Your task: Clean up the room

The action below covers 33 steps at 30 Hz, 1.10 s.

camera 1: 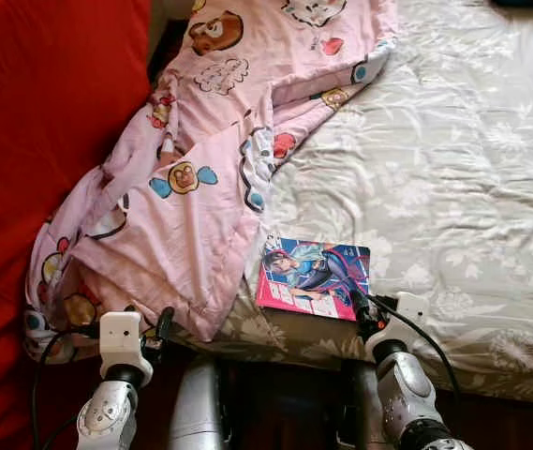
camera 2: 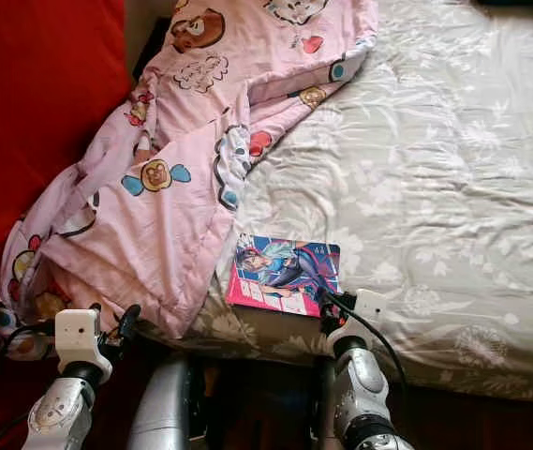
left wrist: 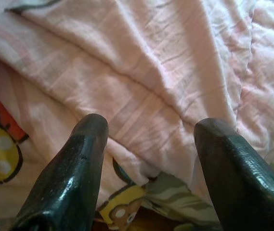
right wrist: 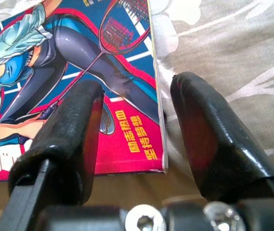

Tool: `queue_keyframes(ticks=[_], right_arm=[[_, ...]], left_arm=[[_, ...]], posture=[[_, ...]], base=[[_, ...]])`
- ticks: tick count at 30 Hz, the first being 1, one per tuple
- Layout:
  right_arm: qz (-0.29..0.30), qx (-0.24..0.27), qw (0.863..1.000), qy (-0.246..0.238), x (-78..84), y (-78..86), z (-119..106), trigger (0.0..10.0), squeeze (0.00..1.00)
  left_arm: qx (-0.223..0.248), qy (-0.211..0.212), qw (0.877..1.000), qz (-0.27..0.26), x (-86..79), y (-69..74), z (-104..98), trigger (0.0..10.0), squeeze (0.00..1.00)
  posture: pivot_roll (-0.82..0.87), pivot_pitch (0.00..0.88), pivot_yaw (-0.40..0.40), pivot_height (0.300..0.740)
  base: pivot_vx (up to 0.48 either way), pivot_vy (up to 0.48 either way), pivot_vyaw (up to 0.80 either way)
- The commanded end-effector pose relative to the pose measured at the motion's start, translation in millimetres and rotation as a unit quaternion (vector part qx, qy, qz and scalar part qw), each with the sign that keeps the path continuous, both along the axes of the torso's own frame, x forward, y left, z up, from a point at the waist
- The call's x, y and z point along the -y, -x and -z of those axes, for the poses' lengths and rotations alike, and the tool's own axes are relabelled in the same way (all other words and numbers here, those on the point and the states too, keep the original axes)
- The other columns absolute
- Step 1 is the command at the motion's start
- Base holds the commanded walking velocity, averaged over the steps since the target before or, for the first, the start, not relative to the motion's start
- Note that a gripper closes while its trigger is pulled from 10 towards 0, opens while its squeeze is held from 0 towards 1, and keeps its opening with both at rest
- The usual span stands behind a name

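Right wrist view: tool (right wrist: 137, 130) straddling book (right wrist: 69, 72) edge.

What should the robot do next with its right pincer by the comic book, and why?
Probably turn and lower the right pincer so one finger can go under the comic book's edge. Its fingers stand open on either side of the book's corner near the bed's edge, one over the cover, one over the sheet, so a gentle squeeze doesn't look like enough to grip it. The left pincer hovers open at the pink blanket.

Bare bedsheet (camera 1: 453, 169) right of comic book (camera 1: 315, 277), pink quilt (camera 1: 191, 178) crowding its left, perhaps overlapping
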State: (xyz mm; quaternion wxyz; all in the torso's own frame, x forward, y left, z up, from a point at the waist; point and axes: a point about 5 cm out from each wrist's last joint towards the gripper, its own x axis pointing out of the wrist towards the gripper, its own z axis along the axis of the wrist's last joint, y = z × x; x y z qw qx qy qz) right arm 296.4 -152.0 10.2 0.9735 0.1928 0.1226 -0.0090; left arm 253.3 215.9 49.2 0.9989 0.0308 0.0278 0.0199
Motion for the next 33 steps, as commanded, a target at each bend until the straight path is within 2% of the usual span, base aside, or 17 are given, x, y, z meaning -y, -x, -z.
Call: queue_keyframes(ticks=[1,10,13,16,17,18,19,21,22,24,27,29,33], right_arm=[[0.002,-0.036,0.999,-0.01,-2.2,11.6,14.1,10.0,0.0],[0.001,-0.078,0.996,-0.04,-2.5,21.2,26.8,10.0,0.0],[0.019,-0.105,0.989,-0.1,-1.4,27.7,34.9,10.0,0.0],[0.022,-0.113,0.985,-0.126,-1.5,29.9,37.6,10.0,0.0],[0.03,-0.118,0.979,-0.161,-1.4,31.2,39.3,10.0,0.0],[0.033,-0.119,0.977,-0.171,-1.2,31.4,39.7,10.0,0.0],[0.039,-0.123,0.969,-0.213,-2.2,32.2,40.9,10.0,0.0],[0.041,-0.122,0.961,-0.244,-3.3,31.8,40.8,10.0,0.0],[0.041,-0.122,0.961,-0.244,-3.3,31.8,40.8,10.0,0.0],[0.034,-0.117,0.952,-0.28,-5.6,29.2,38.5,10.0,0.0],[0.028,-0.113,0.949,-0.294,-6.7,26.8,36.5,10.0,0.0],[0.014,-0.112,0.941,-0.319,-11.8,21.9,32.3,10.0,0.0],[-0.015,-0.111,0.936,-0.334,-21.6,18.4,28.4,10.0,0.0]], left_arm=[[-0.022,-0.009,1.0,-0.002,-5.1,7.9,7.1,10.0,0.0],[-0.027,-0.018,0.999,0.006,-3.9,8.8,5.4,10.0,0.0],[-0.028,-0.022,0.999,0.005,-6.3,10.0,4.6,10.0,0.0],[-0.028,-0.024,0.999,0.006,-7.0,10.8,3.6,10.0,0.0],[-0.029,-0.025,0.999,0.007,-7.4,11.3,3.0,10.0,0.0],[-0.029,-0.025,0.999,0.007,-7.4,11.4,2.9,10.0,0.0],[-0.03,-0.027,0.999,0.008,-7.6,12.0,2.8,10.0,0.0],[-0.03,-0.028,0.999,0.008,-7.9,12.7,2.4,10.0,0.0],[-0.03,-0.028,0.999,0.008,-7.9,12.7,2.4,10.0,0.0],[-0.031,-0.031,0.999,0.009,-8.7,13.5,0.9,10.0,0.0],[-0.032,-0.033,0.999,0.008,-9.7,13.7,0.0,10.0,0.0],[-0.033,-0.037,0.999,0.006,-11.7,13.4,-1.0,10.0,0.0],[-0.034,-0.04,0.999,0.005,-13.4,13.0,-1.9,10.0,0.0]], posture=[[0.08,0.31,0.085,0.611],[0.1,0.313,0.092,0.611],[0.11,0.316,0.098,0.611],[0.11,0.318,0.102,0.611],[0.12,0.319,0.105,0.611],[0.12,0.319,0.105,0.611],[0.12,0.32,0.109,0.611],[0.12,0.321,0.112,0.611],[0.12,0.321,0.112,0.611],[0.14,0.32,0.117,0.611],[0.14,0.32,0.118,0.611],[0.15,0.316,0.121,0.611],[0.16,0.313,0.123,0.611]], base=[[0.0,0.0,0.0],[0.0,0.0,0.0],[0.0,0.0,0.0],[0.0,0.0,0.0],[0.0,0.0,0.0],[0.0,0.0,0.0],[0.0,0.0,0.0],[0.0,0.0,0.0],[0.0,0.0,0.0],[0.0,0.0,0.0],[0.0,0.0,0.0],[0.0,0.0,0.0],[0.0,0.0,0.0]])
